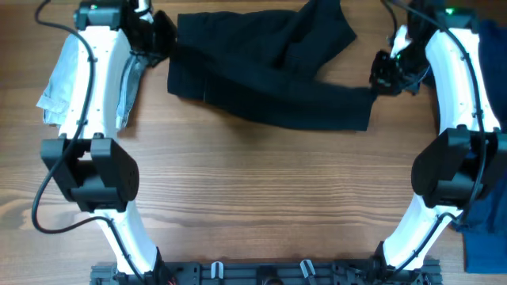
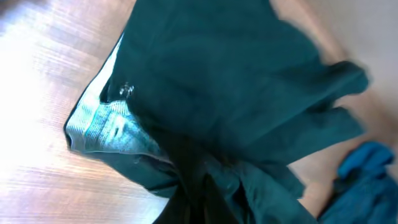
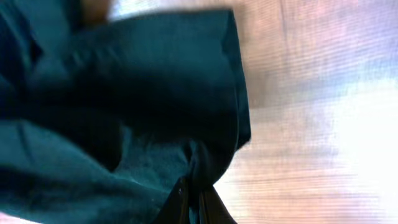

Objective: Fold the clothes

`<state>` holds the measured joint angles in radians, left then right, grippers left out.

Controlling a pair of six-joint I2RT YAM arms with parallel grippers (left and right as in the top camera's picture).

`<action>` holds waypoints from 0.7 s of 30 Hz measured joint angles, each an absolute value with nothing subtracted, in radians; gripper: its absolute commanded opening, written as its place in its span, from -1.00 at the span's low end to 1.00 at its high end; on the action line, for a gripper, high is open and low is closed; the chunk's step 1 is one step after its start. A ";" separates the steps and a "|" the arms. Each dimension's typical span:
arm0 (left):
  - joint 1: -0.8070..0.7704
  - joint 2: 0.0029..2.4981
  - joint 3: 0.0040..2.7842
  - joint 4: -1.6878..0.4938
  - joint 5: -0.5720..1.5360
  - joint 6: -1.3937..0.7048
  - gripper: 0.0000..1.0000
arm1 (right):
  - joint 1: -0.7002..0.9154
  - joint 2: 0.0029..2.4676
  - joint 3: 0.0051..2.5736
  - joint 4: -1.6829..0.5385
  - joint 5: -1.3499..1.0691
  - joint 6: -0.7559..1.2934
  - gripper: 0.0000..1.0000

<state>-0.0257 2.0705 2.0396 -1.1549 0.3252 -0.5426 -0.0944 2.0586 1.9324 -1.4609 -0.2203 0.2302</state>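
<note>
The black shorts (image 1: 269, 67) lie spread and rumpled across the far middle of the table. My left gripper (image 1: 161, 41) is shut on their left edge near the waistband; the left wrist view shows cloth (image 2: 236, 93) bunched between its fingers (image 2: 202, 205) and the pale inner waistband (image 2: 109, 127). My right gripper (image 1: 379, 81) is shut on the shorts' right corner; the right wrist view shows the cloth (image 3: 124, 106) pinched between its fingers (image 3: 194, 199). A pale blue denim piece (image 1: 65, 75) lies at the far left. A royal-blue garment (image 1: 485, 237) lies at the right edge.
The wooden table (image 1: 261, 190) stretches bare in front of the shorts. Both white arms (image 1: 103, 71) reach over its left and right sides. Part of the blue garment shows in the left wrist view (image 2: 364, 168).
</note>
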 measured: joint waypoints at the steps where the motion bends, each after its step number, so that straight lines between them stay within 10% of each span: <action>1: -0.031 2.070 2.040 -1.193 0.315 -0.538 -0.92 | -0.094 2.058 1.932 -1.476 -0.220 0.230 -0.91; 21: -0.149 2.069 1.769 -1.362 0.104 -0.510 -0.92 | -0.037 2.022 1.773 -1.579 -0.155 0.233 -0.91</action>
<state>-0.1490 2.0693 1.7687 -1.3617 0.1036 -0.5098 -0.0368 2.0224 1.7729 -1.5795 -0.1551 0.2333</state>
